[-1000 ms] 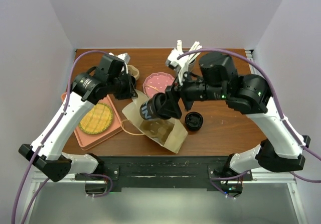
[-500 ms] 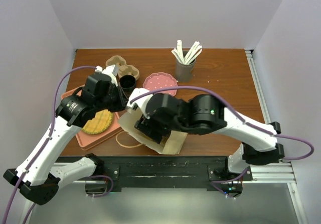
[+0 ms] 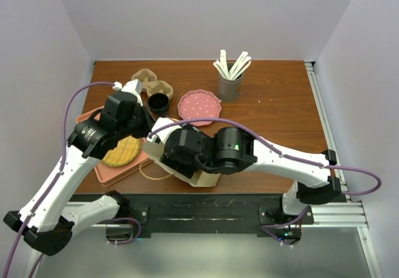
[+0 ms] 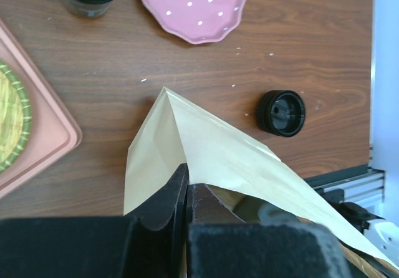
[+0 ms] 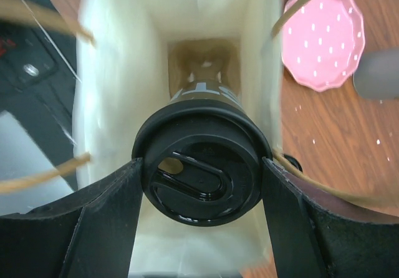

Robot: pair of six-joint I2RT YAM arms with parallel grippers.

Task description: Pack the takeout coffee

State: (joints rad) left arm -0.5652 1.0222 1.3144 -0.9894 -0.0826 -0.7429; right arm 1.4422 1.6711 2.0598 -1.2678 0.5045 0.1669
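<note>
Paper bag [image 3: 204,178]: nearest to us, at the front edge of the worktop [image 3: 274,103] between the two arms. Its mouth is held open and a twine handle [image 5: 37,179] hangs loose at the side.
Right fingers [image 5: 106,219]: inside the bag's mouth, clamped on the coffee cup, one on each side of its lid.
Coffee cup [image 5: 199,178]: within the bag, black lid toward the wrist camera and base pointing at the bag's brown bottom (we cannot tell whether it touches that bottom). The bag's pale walls surround it on all sides.
Left fingers [image 4: 163,204]: pressed together on the upper edge of one bag wall, pinching the paper and lifting it into a peak.
Pink tray [image 3: 115,169]: just left of the bag, carrying a round yellow woven mat [image 3: 121,151]; the left arm passes over part of it.
Loose black lid [image 4: 282,113]: flat on the worktop to the right of the bag, apart from it; we see it in the left wrist view and partly in the right wrist view.
Pink dotted plate [image 3: 199,105]: beyond the bag, near the middle of the worktop.
Black cup [image 3: 159,103]: just left of the plate.
Cardboard carrier [image 3: 144,78]: behind the black cup, toward the far left corner.
Grey holder [image 3: 229,90]: farthest back, just right of the plate, with white sticks [image 3: 232,63] fanned out of its top.
</note>
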